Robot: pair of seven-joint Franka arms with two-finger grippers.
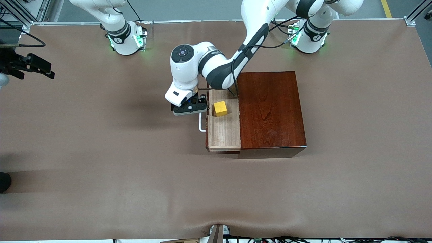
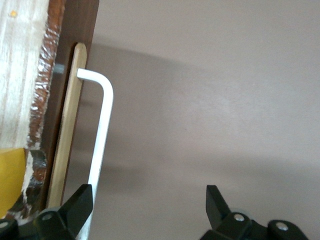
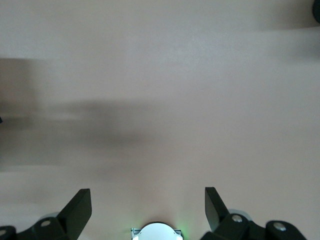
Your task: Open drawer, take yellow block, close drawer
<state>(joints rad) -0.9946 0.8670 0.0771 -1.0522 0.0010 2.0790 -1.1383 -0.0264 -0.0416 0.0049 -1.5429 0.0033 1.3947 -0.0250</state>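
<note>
One small bright yellow cube (image 1: 220, 108) sits in the pulled-out pale-wood drawer tray (image 1: 223, 131) of the glossy reddish-brown wooden box (image 1: 271, 109).
The left wrist view shows the left gripper (image 2: 150, 212) spread wide beside the white U-shaped bar handle (image 2: 100, 135), gripping nothing; the cube is cut off there. The right gripper (image 3: 148, 210), waiting, gapes over bare brown tabletop (image 3: 160, 75).

Robotics lab bench.
Two white arms (image 1: 216, 64) bolted at 12 o'clock on a table (image 1: 101, 152) under brown cloth, green lights on their bases; aluminium frame posts at the corners, cables along the 6 o'clock edge, a black gripper (image 1: 27, 64) at 9 o'clock.
</note>
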